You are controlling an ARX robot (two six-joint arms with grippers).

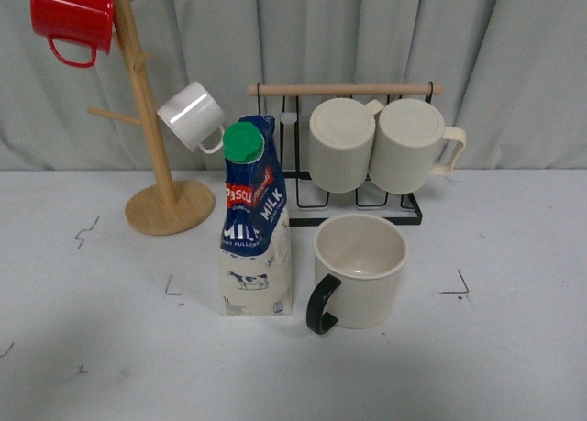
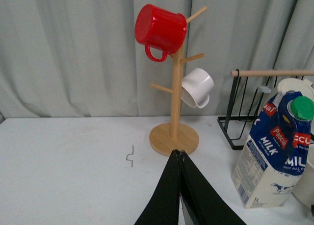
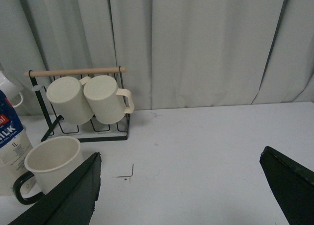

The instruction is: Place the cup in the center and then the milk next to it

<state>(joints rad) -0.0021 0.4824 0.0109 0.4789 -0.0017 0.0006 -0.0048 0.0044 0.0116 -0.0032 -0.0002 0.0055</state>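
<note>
The cup (image 1: 360,268), a wide cream mug with a glossy black handle (image 1: 321,306), stands upright in the middle of the white table (image 1: 514,348). Just to its left, close beside it, stands the milk (image 1: 255,219), a blue and cream carton with a green cap. Neither arm shows in the front view. My left gripper (image 2: 180,154) is shut and empty, hovering over the table with the milk (image 2: 274,151) off to one side. My right gripper (image 3: 180,159) is wide open over bare table, apart from the cup (image 3: 51,166) and the milk (image 3: 11,137).
A wooden mug tree (image 1: 151,137) at the back left carries a red mug (image 1: 73,17) and a small white mug (image 1: 191,116). Behind the cup a black wire rack (image 1: 367,196) holds two ribbed cream mugs (image 1: 381,144). Grey curtain hangs behind the table.
</note>
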